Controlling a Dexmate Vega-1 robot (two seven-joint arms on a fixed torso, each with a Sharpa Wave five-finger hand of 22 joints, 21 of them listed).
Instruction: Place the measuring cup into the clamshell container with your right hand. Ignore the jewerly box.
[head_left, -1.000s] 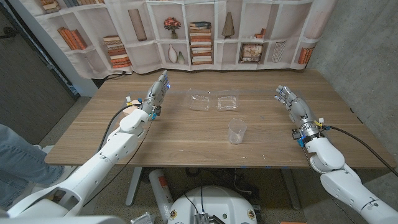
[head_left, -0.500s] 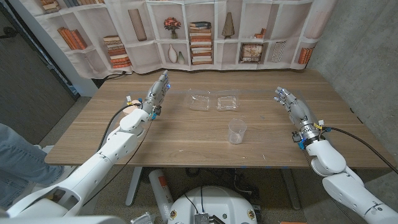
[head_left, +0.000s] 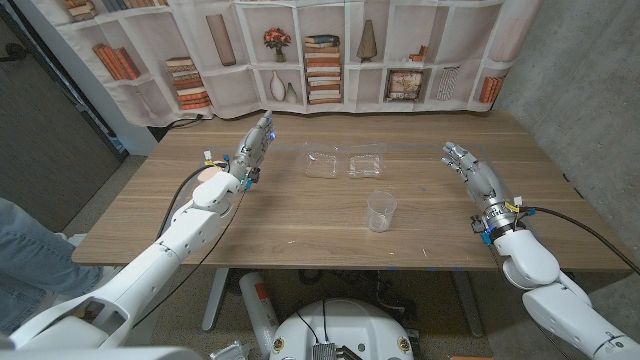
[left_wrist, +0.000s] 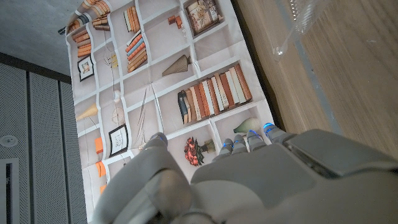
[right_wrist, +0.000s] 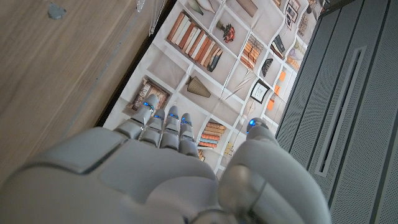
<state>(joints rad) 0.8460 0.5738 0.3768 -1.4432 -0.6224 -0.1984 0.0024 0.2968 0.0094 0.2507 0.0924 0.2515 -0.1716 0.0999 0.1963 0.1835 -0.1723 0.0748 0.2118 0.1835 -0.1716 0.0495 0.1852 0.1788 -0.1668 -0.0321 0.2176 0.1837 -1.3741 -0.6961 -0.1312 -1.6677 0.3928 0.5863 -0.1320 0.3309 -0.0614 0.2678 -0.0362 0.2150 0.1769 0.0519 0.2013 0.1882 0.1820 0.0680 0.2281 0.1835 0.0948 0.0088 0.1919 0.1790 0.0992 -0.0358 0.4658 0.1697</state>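
The clear measuring cup (head_left: 381, 211) stood upright on the counter (head_left: 300, 225) just in front of the open clamshell container (head_left: 345, 164), handy for the right robot hand (head_left: 470, 170), which hung empty with fingers apart, same as the left robot hand (head_left: 255, 143).

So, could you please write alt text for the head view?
A clear measuring cup stands upright on a wooden table, in front of an open clamshell container. The left robot hand and right robot hand hold nothing.

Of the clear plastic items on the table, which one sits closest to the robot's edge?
The measuring cup, upright and alone; the open clamshell container lies farther back.
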